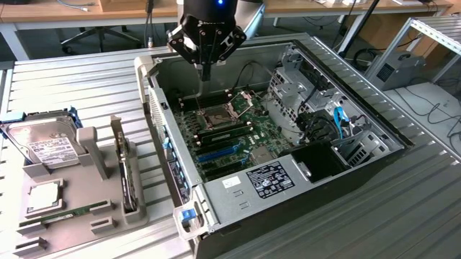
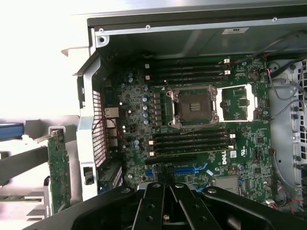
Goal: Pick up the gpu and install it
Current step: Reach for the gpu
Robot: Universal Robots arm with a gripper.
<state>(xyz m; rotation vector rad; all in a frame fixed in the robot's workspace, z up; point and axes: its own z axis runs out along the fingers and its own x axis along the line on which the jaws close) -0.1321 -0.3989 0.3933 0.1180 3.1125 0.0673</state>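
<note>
Hovers with fingers (image 1: 205, 67) pressed together and empty, above the open computer case (image 1: 216, 205), over the motherboard (image 1: 245, 129) not far from the bare CPU socket (image 1: 216, 116). Leaves the gpu (image 1: 128, 181) well apart, at the exterior view's left: upright on its long edge in a slot of the grey holder tray (image 1: 75, 186) on the ribbed worktop (image 1: 86, 86), near the hard drive (image 1: 47, 143) and the RAM stick (image 1: 65, 213). Looks light and stiff yet fragile, a thin green board. Probably best taken by the upper edge, away from the contacts. Has open room above the card, with grey tray posts close beside it. Shows raised case walls, loose cables and a drive cage (image 1: 295, 91) crowding the board.
</note>
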